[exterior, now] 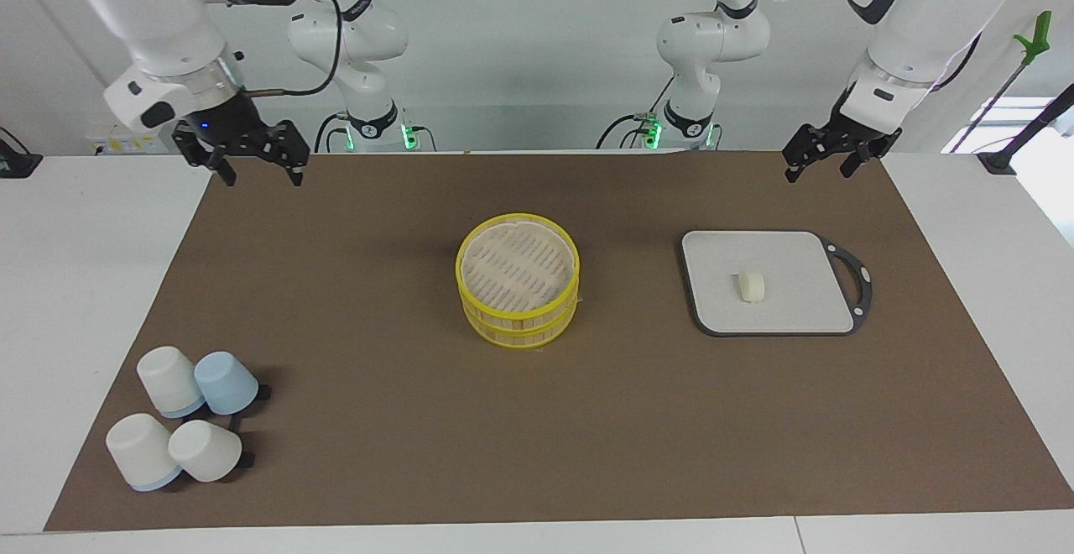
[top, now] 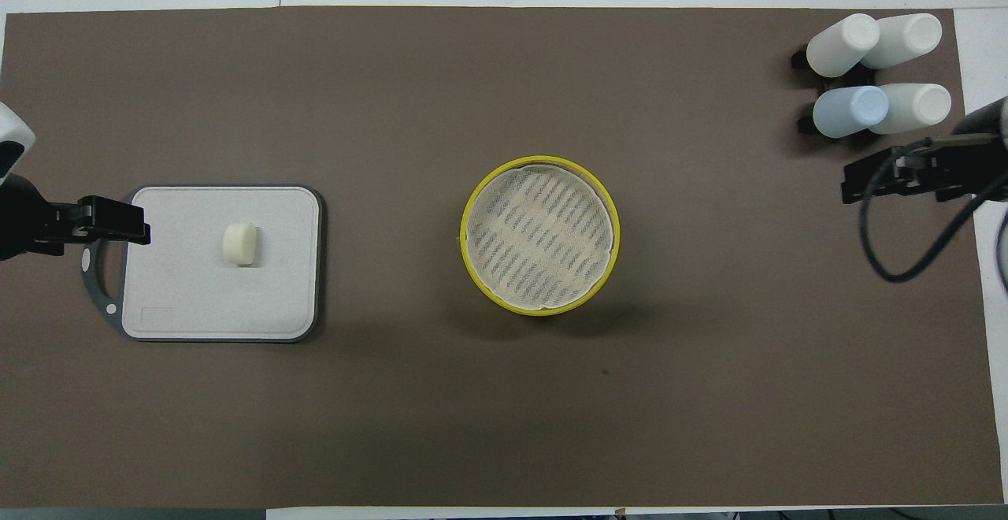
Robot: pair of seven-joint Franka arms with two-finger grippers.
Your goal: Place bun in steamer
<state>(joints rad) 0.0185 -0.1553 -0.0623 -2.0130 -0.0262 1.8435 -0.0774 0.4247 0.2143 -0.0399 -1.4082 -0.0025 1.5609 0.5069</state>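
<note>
The right gripper was up in the air over the brown mat's edge at the right arm's end of the table, fingers spread wide and holding nothing. Four cups, three white and one blue, sat upside down in a tight cluster well farther from the robots at that same end.

Dead center on the mat was the steamer, two yellow-rimmed tiers with the slatted lid on top, nothing near it.

Toward the left arm's end was the grey cutting board, and the bun was sitting right around the middle of it, well apart from the steamer and not touched by anything.

The left gripper was up over the mat's edge by the robots, wide open, also empty. Both arms were moving.
</note>
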